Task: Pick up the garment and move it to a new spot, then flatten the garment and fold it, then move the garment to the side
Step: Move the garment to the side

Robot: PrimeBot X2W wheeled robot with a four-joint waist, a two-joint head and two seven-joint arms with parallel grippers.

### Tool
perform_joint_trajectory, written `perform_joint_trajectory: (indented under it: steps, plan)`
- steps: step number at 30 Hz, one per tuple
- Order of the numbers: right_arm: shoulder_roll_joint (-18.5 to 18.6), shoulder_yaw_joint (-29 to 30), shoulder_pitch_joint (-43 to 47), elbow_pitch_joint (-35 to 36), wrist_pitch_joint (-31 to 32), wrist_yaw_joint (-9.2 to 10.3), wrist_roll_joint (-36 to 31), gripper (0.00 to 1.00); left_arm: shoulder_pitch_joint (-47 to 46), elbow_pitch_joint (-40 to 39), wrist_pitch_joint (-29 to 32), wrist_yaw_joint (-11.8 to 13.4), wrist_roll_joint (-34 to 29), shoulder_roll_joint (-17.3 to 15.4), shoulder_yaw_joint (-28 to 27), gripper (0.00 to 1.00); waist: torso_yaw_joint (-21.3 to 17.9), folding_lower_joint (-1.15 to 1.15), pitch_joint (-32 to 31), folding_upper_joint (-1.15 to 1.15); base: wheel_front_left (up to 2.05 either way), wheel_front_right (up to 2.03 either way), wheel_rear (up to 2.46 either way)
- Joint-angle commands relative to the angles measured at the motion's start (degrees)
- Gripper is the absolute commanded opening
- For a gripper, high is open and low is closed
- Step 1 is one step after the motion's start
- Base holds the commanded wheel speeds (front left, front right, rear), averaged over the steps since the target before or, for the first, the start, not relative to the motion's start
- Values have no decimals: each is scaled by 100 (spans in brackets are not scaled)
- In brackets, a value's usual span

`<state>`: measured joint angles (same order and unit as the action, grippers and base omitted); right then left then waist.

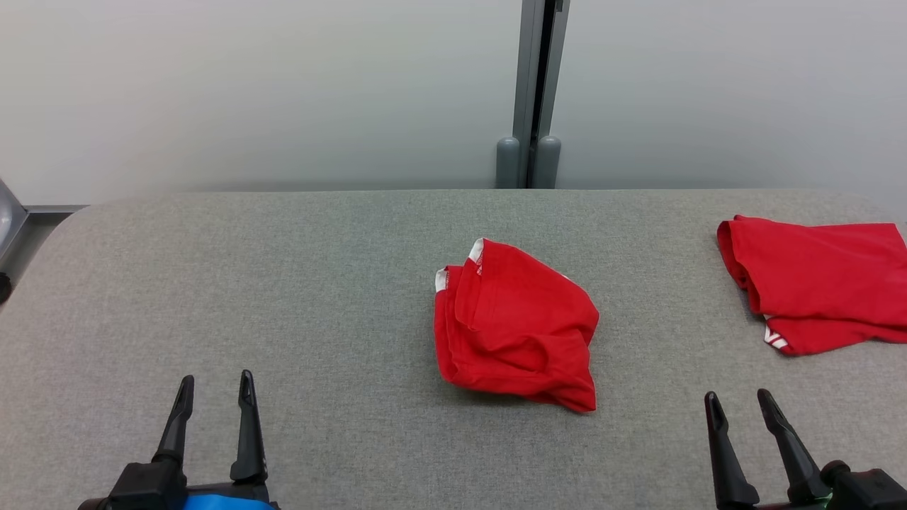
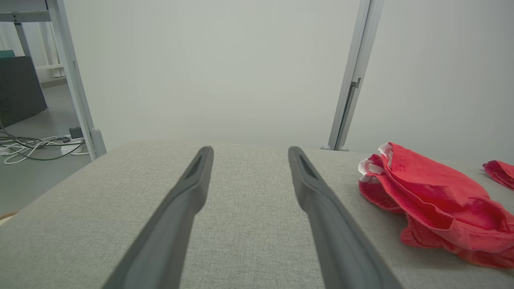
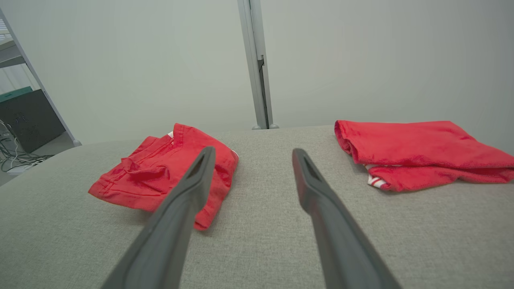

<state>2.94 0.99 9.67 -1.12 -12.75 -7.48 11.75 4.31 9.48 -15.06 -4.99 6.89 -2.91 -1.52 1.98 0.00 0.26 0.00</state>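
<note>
Looking across the grey surface [image 1: 283, 283], you have the crumpled red garment [image 1: 514, 326] near the middle, ahead of both claws and between them. It lies forward and right of the left claw [image 1: 216, 379], and forward and left of the right claw [image 1: 737, 394], which looks somewhat nearer. Both claws stand wide and carry nothing. The heap's long axis slants from its white-trimmed far-left corner to its near-right corner. A second red garment [image 1: 815, 283] lies well apart at the right edge, seemingly folded.

A folded red garment [image 1: 822, 283] lies far right on the grey table [image 1: 283, 283]; cables [image 2: 32, 146] trail across the floor [image 2: 40, 172]
</note>
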Motion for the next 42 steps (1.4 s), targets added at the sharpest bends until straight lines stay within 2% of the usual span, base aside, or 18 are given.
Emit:
perform_joint_trajectory:
  steps: [1,27,35,42]
  plan:
    - [-5,21,82,-9,-7,-4,30,100,32,-2,-12,33,-15,3,-23,100,3,0,-9,0,0,0,0]
    - [-5,1,-47,-116,29,-4,56,100,-27,35,-12,-10,-28,3,-98,100,31,0,28,0,0,0,0]
    - [67,-203,-817,-326,320,-4,-216,100,-161,7,-12,2,14,4,-24,100,81,0,217,0,0,0,0]
    - [180,-393,-2064,-1054,832,-4,-308,100,-358,8,-12,34,67,4,95,100,281,0,528,0,0,0,0]
